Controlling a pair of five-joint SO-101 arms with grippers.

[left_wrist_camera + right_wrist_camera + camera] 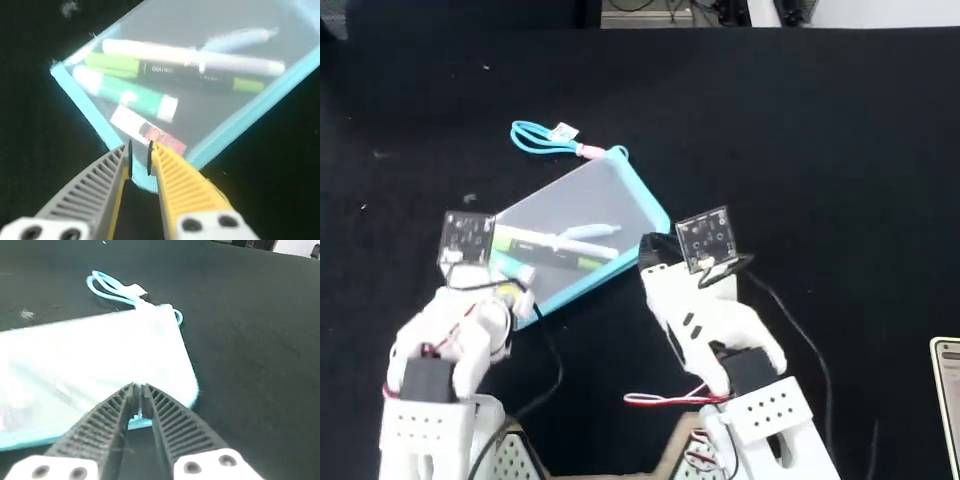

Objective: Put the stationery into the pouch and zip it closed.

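— How do your claws stand?
— My left claw (pixel 138 150) points down, jaws all but touching; my right claw (pixel 137 388) is pinched tight. Both arms lean forward, side by side.

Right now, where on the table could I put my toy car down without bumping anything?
Plenty of room: the wide bare table right of the pouch, and the far strip beyond its blue cord. It is crowded in front, where the left gripper and right gripper are at the pouch's near edge.
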